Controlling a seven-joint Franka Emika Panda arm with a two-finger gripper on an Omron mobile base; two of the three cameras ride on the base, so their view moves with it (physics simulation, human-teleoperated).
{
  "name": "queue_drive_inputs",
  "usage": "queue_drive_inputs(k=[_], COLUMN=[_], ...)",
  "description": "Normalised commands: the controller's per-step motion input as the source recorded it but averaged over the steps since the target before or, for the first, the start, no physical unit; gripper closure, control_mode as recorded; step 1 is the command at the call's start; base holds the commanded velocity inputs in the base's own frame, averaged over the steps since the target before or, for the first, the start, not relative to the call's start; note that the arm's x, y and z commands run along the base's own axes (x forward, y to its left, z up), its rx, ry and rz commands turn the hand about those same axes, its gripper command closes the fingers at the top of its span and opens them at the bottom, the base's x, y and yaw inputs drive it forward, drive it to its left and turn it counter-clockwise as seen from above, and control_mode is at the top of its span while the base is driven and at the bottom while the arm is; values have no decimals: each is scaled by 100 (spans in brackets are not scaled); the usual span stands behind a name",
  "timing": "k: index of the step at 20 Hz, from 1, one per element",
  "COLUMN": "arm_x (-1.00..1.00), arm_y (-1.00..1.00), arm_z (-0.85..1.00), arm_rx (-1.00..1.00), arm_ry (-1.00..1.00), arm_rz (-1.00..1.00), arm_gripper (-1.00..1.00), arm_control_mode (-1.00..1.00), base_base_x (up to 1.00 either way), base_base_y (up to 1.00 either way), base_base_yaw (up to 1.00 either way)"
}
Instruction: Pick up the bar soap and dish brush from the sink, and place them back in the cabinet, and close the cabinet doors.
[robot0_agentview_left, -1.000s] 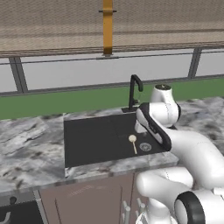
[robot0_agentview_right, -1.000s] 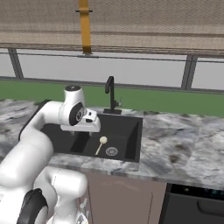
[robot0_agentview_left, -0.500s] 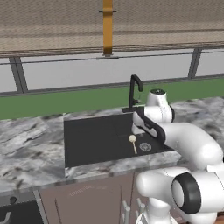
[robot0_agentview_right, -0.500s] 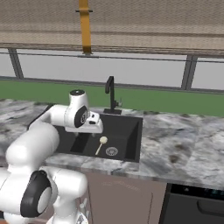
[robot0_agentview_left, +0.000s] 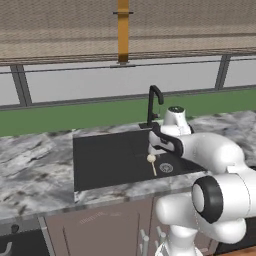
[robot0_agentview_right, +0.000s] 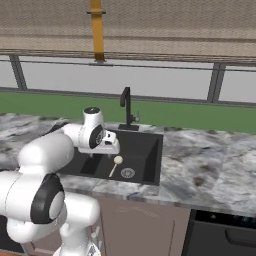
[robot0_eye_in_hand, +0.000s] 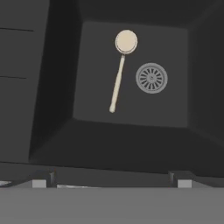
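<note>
Cream dish brush flat on sink floor, directly below wide-open, empty pincer; handle runs toward it, head farthest.

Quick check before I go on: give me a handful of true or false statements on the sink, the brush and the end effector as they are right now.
1. The dish brush lies flat on the floor of the sink. True.
2. The end effector is shut on the brush handle. False: it hangs open above the basin, and the brush lies free below it.
3. The round drain sits beside the brush, apart from it. True.
4. The brush stands upright against the faucet. False: it lies down in the basin, its round head at one end and its thin handle stretched out along the floor.
5. The sink is set into grey marbled stone. True.
</note>
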Motion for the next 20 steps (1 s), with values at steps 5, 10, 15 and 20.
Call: queue_drive_inputs(k=[5,10,15,20], arm_x=[19,16,19,20], arm_y=[0,0,0,0], arm_z=[-25,-25,-25,-20], arm_rx=[0,0,0,0], arm_ry=[0,0,0,0], arm_rz=[0,0,0,0], arm_gripper=[-100,-100,-100,-100], arm_control_mode=[-100,-100,-100,-100], base_base_x=[0,0,0,0], base_base_y=[0,0,0,0], base_base_yaw=[0,0,0,0])
